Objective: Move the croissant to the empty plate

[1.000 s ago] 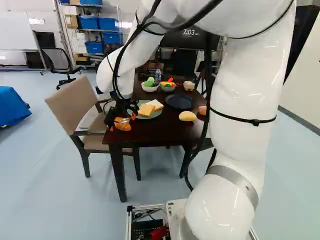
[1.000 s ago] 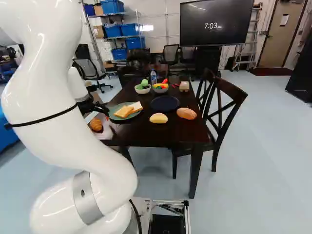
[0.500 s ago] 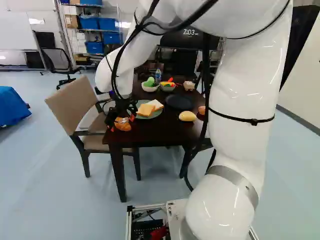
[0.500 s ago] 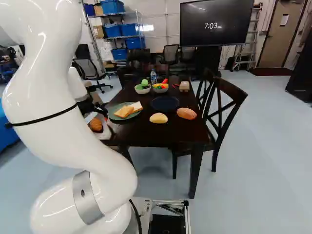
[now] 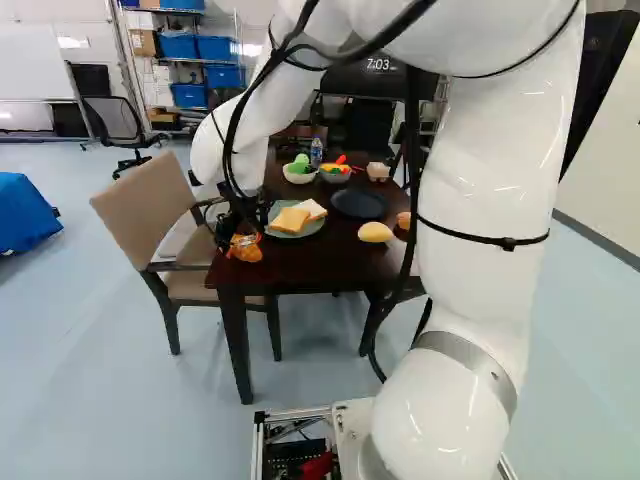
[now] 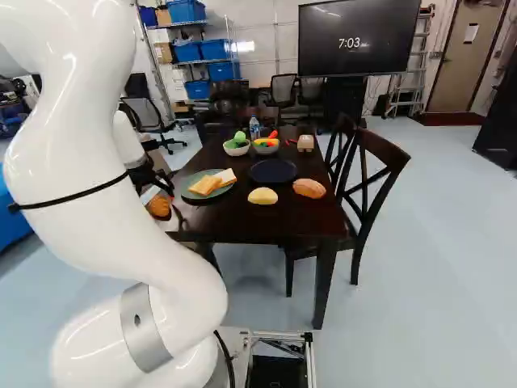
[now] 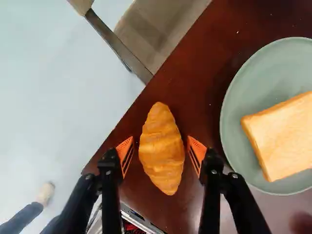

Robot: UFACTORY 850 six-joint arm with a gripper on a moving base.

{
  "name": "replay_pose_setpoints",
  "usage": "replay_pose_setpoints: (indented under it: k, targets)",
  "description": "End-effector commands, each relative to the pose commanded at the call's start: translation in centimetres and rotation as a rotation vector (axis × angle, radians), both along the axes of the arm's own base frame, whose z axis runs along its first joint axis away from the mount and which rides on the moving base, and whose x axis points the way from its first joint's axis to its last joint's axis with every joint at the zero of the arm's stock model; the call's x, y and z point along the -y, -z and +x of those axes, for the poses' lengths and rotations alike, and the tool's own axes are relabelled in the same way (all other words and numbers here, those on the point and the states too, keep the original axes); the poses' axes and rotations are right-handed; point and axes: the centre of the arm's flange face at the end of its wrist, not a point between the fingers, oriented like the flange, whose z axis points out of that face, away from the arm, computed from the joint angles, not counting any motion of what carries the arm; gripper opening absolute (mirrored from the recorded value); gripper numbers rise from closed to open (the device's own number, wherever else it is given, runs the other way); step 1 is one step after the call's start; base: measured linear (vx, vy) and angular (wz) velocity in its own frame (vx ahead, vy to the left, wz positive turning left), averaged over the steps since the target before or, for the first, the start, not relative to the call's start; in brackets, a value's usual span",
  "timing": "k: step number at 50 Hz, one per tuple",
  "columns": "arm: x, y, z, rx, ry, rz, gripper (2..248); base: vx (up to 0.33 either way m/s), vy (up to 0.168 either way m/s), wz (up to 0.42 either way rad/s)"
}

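While the gripper (image 5: 243, 241) straddles it, released and spread, the ridged golden croissant (image 7: 162, 148) lies near the green plate (image 7: 235, 122).

The croissant (image 7: 162, 151) was golden orange, the bread plate (image 7: 231, 117) pale green, the dinner plate (image 6: 273, 170) dark navy, the table (image 6: 234, 225) reddish brown.

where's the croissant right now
The croissant lies on the dark table's near left corner in the left base view, beside the green plate, between the open hand's fingers.

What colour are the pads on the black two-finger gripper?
The pads are orange with dark stripes, seen best in the wrist view.
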Motion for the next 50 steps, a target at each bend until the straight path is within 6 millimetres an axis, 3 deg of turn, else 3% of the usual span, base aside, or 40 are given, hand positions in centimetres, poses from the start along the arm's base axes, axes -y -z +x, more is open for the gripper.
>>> replay_pose_setpoints:
  k: [8, 9, 13, 14, 50]
  targets:
    - [0.0, 0.0, 0.0, 0.0, 0.0, 0.0, 154, 0.0, 0.0, 0.0]
    - [0.0, 0.0, 0.0, 0.0, 0.0, 0.0, 142, 0.0, 0.0, 0.0]
    - [0.0, 0.0, 0.0, 0.0, 0.0, 0.0, 142, 0.0, 0.0, 0.0]
    - [0.0, 0.0, 0.0, 0.0, 0.0, 0.0, 131, 0.0, 0.0, 0.0]
    - [0.15, -0.66, -0.21, 0.01, 0.0, 0.007, 130, 0.0, 0.0, 0.0]
